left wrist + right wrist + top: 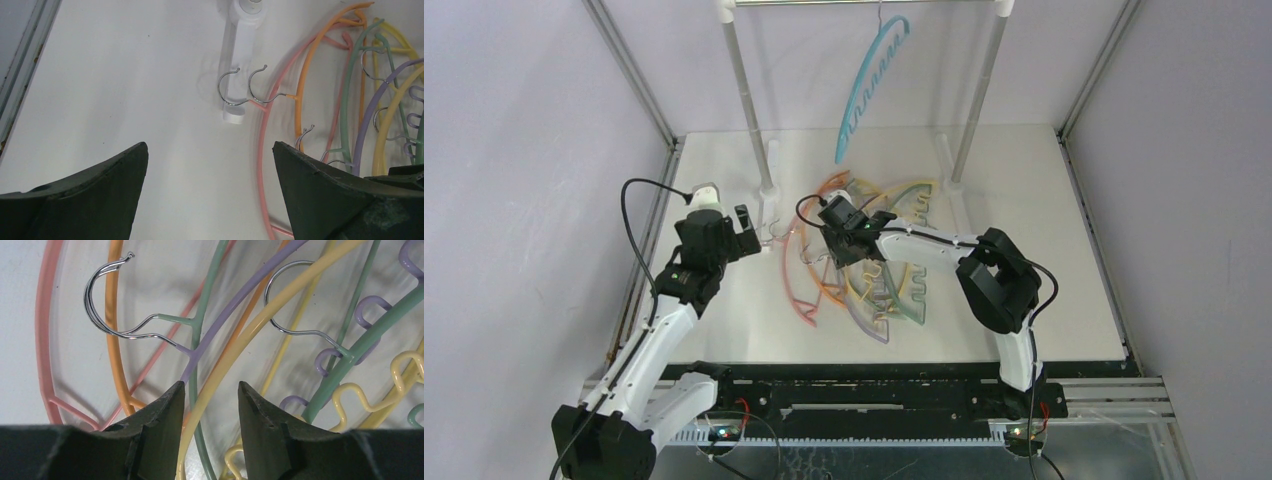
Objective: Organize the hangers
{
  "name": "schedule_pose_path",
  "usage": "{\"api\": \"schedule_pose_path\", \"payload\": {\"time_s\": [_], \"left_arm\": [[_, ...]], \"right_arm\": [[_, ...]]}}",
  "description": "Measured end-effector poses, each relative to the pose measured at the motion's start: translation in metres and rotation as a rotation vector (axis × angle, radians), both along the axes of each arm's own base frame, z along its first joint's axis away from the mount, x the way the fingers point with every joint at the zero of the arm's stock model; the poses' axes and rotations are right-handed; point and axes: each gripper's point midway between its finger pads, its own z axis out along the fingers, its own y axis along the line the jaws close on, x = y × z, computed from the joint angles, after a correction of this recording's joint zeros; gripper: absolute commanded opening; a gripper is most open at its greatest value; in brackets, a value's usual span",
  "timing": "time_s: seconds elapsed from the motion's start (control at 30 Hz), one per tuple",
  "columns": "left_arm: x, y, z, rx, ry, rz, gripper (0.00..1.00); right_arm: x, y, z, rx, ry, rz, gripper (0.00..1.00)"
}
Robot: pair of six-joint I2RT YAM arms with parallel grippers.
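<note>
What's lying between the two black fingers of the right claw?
In the right wrist view, a yellow hanger runs its curved bar through the gap of the right gripper, with a green hanger laying its thin bar beside it.

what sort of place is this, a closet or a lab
Probably a robot lab cell, not a home: two arms mounted at the table edge, plain walls on a metal frame, and a rail with one teal hanger above a pile.

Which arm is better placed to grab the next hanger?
Right: the right pincer is down in the pile, fingers either side of the yellow hanger; the left pincer hangs open over bare table beside it.
</note>
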Motion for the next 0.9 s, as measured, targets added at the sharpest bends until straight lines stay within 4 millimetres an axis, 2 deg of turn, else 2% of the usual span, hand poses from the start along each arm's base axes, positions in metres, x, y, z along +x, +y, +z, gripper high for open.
{"api": "schedule_pose_path", "payload": {"time_s": [0.2,0.5,0.57,0.63,0.67,0.77,0.9], "left_arm": [[0.000,0.000,-0.001,0.001,0.003,0.000,0.99],[0.000,0.002,-0.001,0.005,0.003,0.009,1.00],[-0.001,0.002,-0.002,0.006,0.005,0.009,0.99],[-0.001,0.002,-0.004,0.006,0.008,0.010,1.00],[-0.002,0.002,-0.004,0.007,0.009,0.010,1.00],[-0.004,0.003,-0.008,0.009,0.015,0.011,1.00],[-0.004,0.004,-0.006,0.010,0.010,0.015,1.00]], "right_arm": [[0.006,0.001,0.006,0.024,0.009,-0.018,0.42],[0.003,-0.001,-0.007,0.014,0.052,-0.014,0.44],[0.001,-0.001,-0.010,0.011,0.062,-0.011,0.34],[0.000,-0.001,-0.011,0.013,0.070,-0.007,0.15],[-0.002,0.000,-0.011,0.016,0.074,-0.002,0.09],[-0.006,-0.004,-0.015,0.009,0.099,-0.023,0.00],[-0.011,-0.007,-0.013,0.012,0.114,-0.012,0.00]]}}
